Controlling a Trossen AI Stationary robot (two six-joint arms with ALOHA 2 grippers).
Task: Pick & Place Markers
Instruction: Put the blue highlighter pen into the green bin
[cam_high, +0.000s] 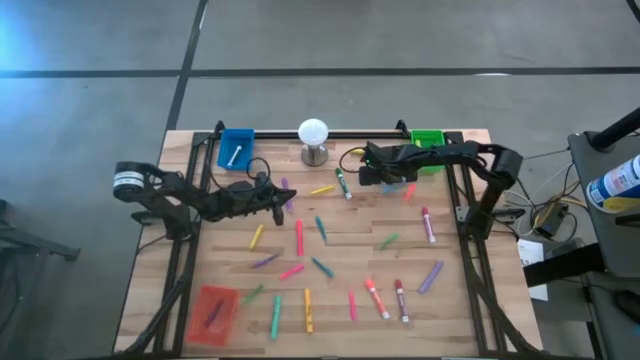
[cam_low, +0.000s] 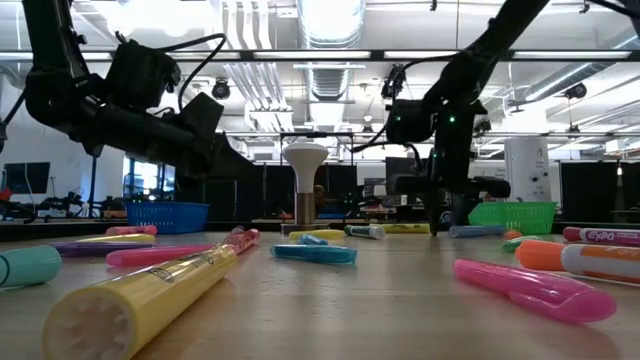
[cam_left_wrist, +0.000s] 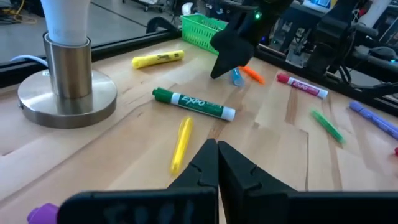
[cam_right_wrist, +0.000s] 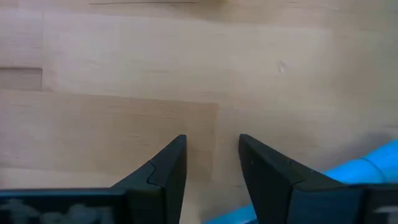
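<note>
Several markers in many colours lie scattered on the wooden table. My right gripper points steeply down at the far right of the table, open, with bare wood between its fingers. A blue marker lies flat just beside and partly under one finger; an orange marker lies next to it. My left gripper hovers shut and holding nothing just left of the middle, near a yellow marker and a green marker.
A white light bulb on a metal stand stands at the far edge between the arms. A blue tray sits at the far left, a green tray at the far right, a red tray at the near left.
</note>
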